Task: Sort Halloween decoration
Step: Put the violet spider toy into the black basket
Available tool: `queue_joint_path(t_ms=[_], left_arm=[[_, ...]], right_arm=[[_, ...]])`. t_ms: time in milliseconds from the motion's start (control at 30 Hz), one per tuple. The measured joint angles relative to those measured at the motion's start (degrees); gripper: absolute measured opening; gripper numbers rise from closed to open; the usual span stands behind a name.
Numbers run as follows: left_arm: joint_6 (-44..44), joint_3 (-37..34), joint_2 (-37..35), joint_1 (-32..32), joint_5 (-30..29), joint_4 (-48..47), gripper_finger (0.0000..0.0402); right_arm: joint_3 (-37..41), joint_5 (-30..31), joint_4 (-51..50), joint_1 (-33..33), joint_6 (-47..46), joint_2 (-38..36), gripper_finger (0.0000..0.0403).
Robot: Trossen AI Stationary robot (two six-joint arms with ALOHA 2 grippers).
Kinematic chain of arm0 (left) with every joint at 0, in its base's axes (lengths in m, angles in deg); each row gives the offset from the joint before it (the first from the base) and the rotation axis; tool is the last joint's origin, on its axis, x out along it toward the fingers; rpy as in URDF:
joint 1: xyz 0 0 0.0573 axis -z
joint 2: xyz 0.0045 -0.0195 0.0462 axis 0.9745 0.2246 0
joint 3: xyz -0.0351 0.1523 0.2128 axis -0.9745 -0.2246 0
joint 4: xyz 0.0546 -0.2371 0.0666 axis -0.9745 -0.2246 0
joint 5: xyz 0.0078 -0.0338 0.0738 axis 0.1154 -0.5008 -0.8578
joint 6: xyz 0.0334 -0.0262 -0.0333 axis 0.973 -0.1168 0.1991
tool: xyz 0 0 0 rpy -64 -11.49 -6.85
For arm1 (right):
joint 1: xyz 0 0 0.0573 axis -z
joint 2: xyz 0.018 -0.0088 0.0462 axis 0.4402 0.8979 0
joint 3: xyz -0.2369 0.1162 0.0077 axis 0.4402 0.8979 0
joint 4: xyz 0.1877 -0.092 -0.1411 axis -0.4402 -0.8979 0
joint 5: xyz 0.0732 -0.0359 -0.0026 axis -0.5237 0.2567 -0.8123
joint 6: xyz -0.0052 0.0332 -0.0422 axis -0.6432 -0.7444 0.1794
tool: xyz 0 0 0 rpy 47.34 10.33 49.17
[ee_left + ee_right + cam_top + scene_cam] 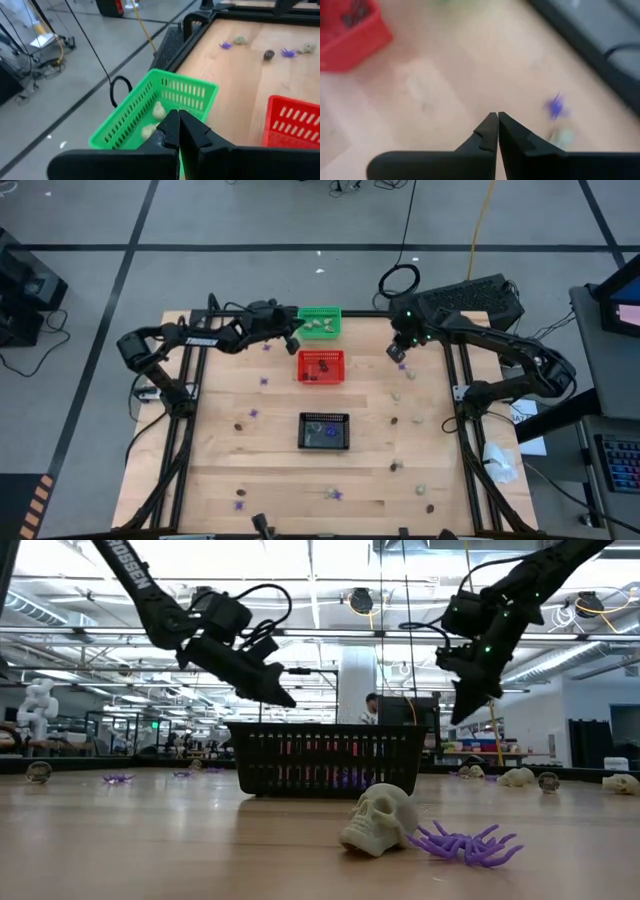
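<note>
Purple, cream and brown trinkets lie scattered over the wooden table (pixel 270 470), with a few already in the baskets: cream skulls (pixel 158 111) in the green basket (pixel 320 321) at the far edge, dark pieces in the red basket (pixel 321 366), purple ones in the black basket (pixel 325 431). The right gripper (pixel 397 352) hangs above the table's far right part with its fingers pressed together and holding nothing. In its wrist view a purple spider (pixel 554 107) and a cream piece (pixel 563 136) sit close together on the wood, off to one side of the fingertips rather than under them. So the right arm is plainly the nearer one for these two, and it probably needs to shift sideways and spread its fingers before dropping. The left gripper (pixel 293 337) hovers just beside the green basket's rim, fingers likewise closed and empty.
</note>
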Motion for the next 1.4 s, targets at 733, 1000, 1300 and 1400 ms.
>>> queue_joint_path(t_ms=[733, 1000, 1300, 1400], left_arm=[[3.2, -1.4, -1.3, -0.1, 1.6, 0.1, 0.0000], [3.2, -1.4, -1.3, -0.1, 2.5, 0.0, 0.0000], [3.2, -1.4, -1.2, -0.1, 2.6, -1.1, 0.0000], [3.2, -1.4, -1.2, -0.1, 2.6, -2.0, 0.0000]], right_arm=[[-0.2, 0.1, -13.4, -1.3, -14.9, 14.2, 0.0136], [-0.2, 0.0, -11.2, 0.0, -13.7, 16.1, 0.0131], [-0.5, -1.2, -10.3, 2.2, -10.8, 18.8, 0.0130], [-0.5, -1.6, -10.5, 2.4, -9.6, 19.9, 0.0127]])
